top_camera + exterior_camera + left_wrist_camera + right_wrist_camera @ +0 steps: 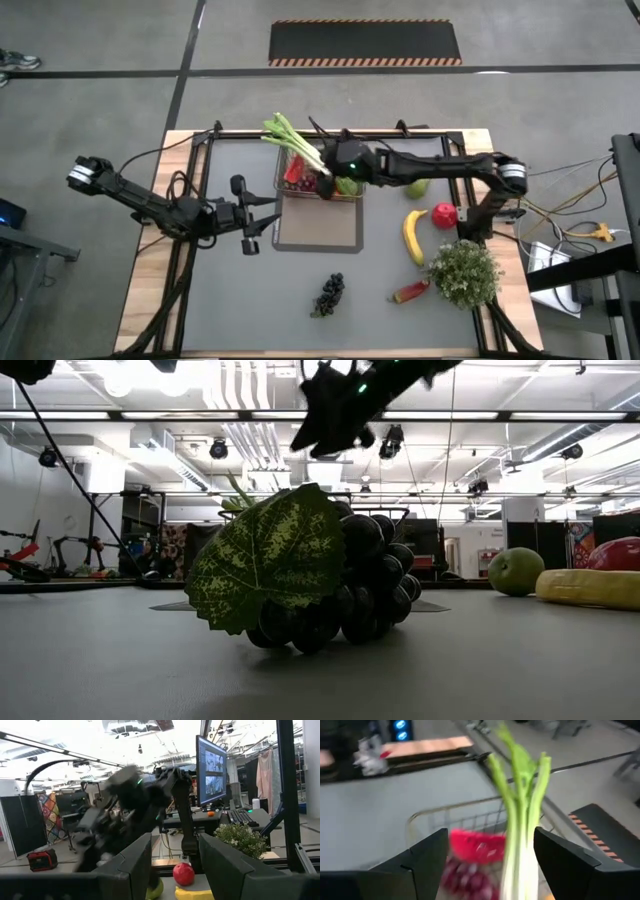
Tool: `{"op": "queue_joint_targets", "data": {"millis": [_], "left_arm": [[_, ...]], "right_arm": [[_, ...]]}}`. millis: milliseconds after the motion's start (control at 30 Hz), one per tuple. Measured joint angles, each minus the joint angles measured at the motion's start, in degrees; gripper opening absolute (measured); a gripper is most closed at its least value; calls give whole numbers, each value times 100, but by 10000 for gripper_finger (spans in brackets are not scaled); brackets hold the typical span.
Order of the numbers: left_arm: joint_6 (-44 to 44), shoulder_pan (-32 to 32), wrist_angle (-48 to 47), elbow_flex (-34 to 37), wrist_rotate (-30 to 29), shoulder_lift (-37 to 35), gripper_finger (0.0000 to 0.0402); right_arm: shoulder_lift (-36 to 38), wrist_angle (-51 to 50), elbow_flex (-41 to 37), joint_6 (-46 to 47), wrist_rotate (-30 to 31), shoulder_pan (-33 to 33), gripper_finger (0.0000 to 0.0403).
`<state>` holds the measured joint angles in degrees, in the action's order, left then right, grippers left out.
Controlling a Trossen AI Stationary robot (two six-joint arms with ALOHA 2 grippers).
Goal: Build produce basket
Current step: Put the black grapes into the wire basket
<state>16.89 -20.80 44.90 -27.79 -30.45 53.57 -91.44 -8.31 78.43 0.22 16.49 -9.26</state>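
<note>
The wire basket (pixel 318 178) sits at the far end of the dark mat. The leek (pixel 288 135) sticks out over its far left corner, and its stalk (pixel 517 820) shows in the right wrist view. A red watermelon slice (pixel 477 845) and another red piece lie inside. My right gripper (pixel 322 170) hovers open above the basket, its fingers either side of the leek (pixel 491 835). My left gripper (pixel 268 217) waits open left of the mat. On the table lie the pear (pixel 417 187), apple (pixel 445 214), banana (pixel 414 235), grapes (pixel 331 293) and a red pepper (pixel 410 292).
A bushy potted plant (pixel 465 270) stands near the right edge, beside the pepper. The grey mat (pixel 320 232) lies bare on its near half. In the low view the grapes (pixel 300 575) fill the foreground, with the pear (pixel 515 570) and banana (pixel 590 588) behind.
</note>
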Motion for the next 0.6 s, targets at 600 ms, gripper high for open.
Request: {"op": "queue_joint_targets", "data": {"millis": [600], "left_arm": [[-2219,-78,1374,-276,474,2198,148]], "right_arm": [[2172,-12,-2413,-1079,-1816,1965,248]]}}
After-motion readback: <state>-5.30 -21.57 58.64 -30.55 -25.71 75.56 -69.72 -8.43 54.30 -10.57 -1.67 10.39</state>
